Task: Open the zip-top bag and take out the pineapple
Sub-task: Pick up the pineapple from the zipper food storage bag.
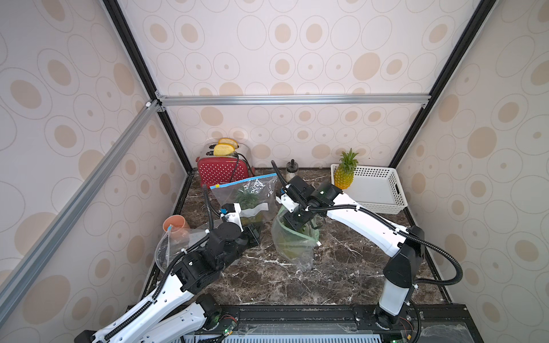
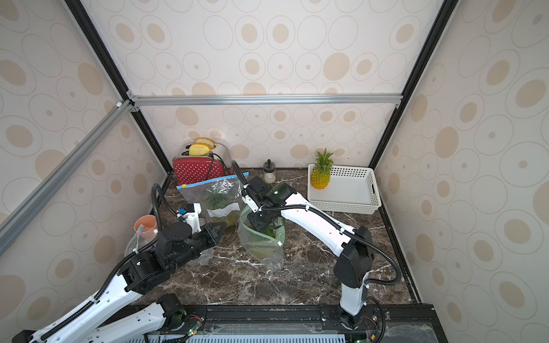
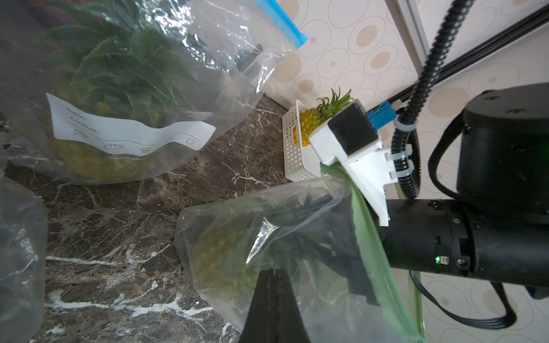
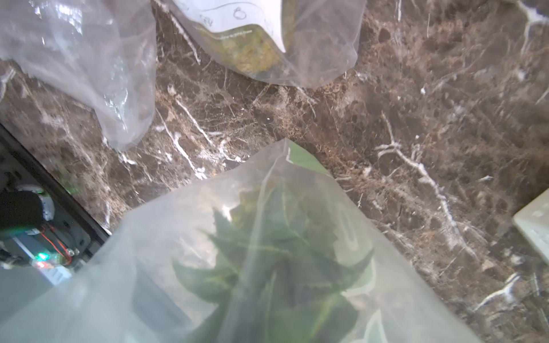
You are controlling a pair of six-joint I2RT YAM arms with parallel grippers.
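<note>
Right wrist view: pineapple (image 4: pixel 267 261) blurred behind film of bag (image 4: pixel 133 267), mid-worktop. Right gripper (image 2: pixel 263 225) inside bag mouth w/ jaws hidden, can't tell. Left gripper (image 3: pixel 271 277) clenched beside bag.

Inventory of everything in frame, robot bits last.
toaster: 1, red, back left
bread slices: 2, yellow, in toaster
jar: 1, black-topped, back centre
basket: 1, white, back right
bare pineapple: 1, yellow, upright in basket
blue-zip bag: 1, clear, pineapple inside, before toaster
green-zip bag: 1, clear, pineapple inside, centre
cup: 1, orange, left side
third bag: 1, clear, beside cup
left pincer: 1, black, shut, beside green-zip bag
right pincer: 1, black, inside green-zip bag
</note>
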